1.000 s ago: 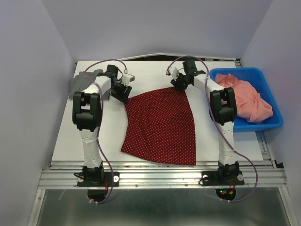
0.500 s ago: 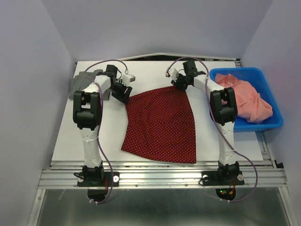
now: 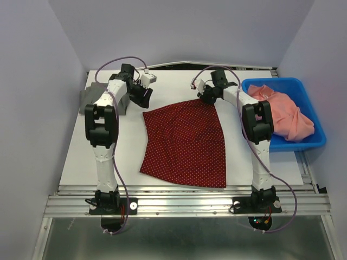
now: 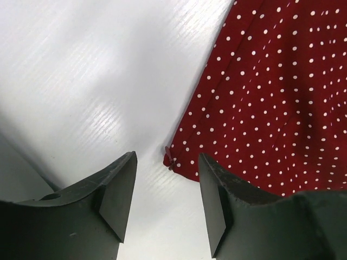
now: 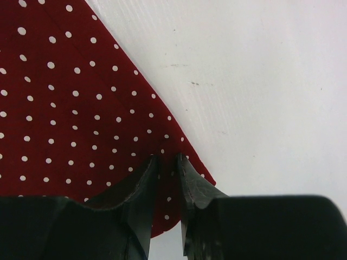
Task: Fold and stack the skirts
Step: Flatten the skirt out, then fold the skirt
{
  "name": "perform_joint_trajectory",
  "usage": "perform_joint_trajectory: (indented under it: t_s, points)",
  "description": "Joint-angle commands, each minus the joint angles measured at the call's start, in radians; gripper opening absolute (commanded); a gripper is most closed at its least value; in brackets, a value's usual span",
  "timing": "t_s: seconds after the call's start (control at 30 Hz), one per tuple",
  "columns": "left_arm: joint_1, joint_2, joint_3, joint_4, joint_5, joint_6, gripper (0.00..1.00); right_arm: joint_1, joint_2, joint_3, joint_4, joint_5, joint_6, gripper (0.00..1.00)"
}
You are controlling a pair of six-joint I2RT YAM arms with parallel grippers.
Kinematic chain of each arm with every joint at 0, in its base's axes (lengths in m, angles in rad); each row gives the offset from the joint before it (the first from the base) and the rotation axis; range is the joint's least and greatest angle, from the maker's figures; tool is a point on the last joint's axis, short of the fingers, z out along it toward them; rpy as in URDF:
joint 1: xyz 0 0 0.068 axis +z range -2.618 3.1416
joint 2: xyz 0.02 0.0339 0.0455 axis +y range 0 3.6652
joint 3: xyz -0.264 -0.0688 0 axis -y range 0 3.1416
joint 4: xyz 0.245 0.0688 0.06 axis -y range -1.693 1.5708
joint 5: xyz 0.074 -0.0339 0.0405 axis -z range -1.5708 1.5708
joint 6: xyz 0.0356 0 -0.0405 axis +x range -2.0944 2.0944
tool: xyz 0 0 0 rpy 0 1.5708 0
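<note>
Fold set-up: my right fingers (image 5: 138,189) pinch the red skirt (image 3: 184,143) at one waist corner; left fingers (image 4: 116,189), wide, must grip the other.

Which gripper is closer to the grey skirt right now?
Left. The left gripper hangs open between the grey skirt and a far corner of the red skirt; the right gripper is farther right, shut on its other far corner.

Bare worktop (image 3: 173,85) lay open beyond the red skirt (image 3: 184,141); blue bin (image 3: 301,145) blocked the right, grey skirt (image 3: 87,100) the far-left corner.
</note>
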Motion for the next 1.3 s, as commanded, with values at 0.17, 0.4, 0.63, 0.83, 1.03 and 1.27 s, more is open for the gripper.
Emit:
perform_joint_trajectory:
  t_s: [0.17,0.4,0.63,0.83,1.03,1.27]
  points:
    - [0.005,0.044,-0.002,-0.028,0.017,0.026,0.58,-0.005,0.013,0.000,-0.064,0.043,-0.041,0.27]
    - [0.005,0.063,-0.040,-0.026,0.006,0.041,0.40,-0.005,0.020,-0.004,-0.064,0.052,-0.042,0.13]
    - [0.005,0.087,-0.019,-0.048,0.022,0.052,0.15,-0.005,0.016,0.016,-0.060,0.069,-0.040,0.01]
    - [0.005,0.066,0.006,-0.024,0.016,0.032,0.00,-0.005,0.012,0.061,-0.038,0.101,-0.003,0.01]
    - [0.008,-0.043,-0.025,0.056,-0.021,0.012,0.00,-0.014,-0.025,0.125,0.002,0.138,0.037,0.01]
    - [0.008,-0.205,-0.157,0.242,-0.098,0.004,0.00,-0.014,-0.086,0.193,0.025,0.161,0.035,0.01]
